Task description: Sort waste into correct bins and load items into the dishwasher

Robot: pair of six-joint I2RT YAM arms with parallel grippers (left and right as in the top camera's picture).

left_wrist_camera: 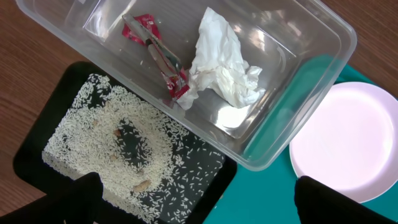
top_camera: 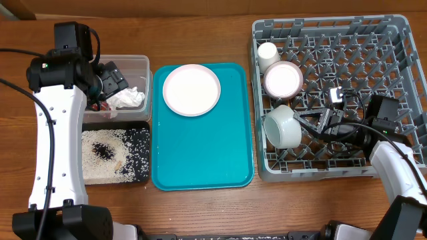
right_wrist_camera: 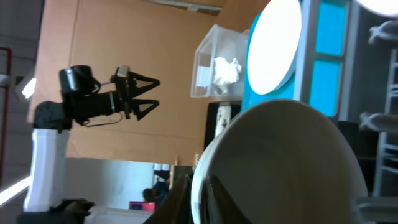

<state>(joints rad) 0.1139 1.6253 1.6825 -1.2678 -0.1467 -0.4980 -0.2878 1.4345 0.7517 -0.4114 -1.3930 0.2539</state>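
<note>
Two fingers of my right gripper are pinching the rim of a small round white bowl lying tipped in the large grey plastic dish rack. Farther off, my left gripper is hovering, spread wide, over the clear rectangular plastic tub holding a crumpled white napkin and red wrapper.

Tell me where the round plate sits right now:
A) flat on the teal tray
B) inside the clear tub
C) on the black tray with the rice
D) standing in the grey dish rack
A: the plate lies flat at the far end of the teal tray, left of the dish rack and not in it.
</note>
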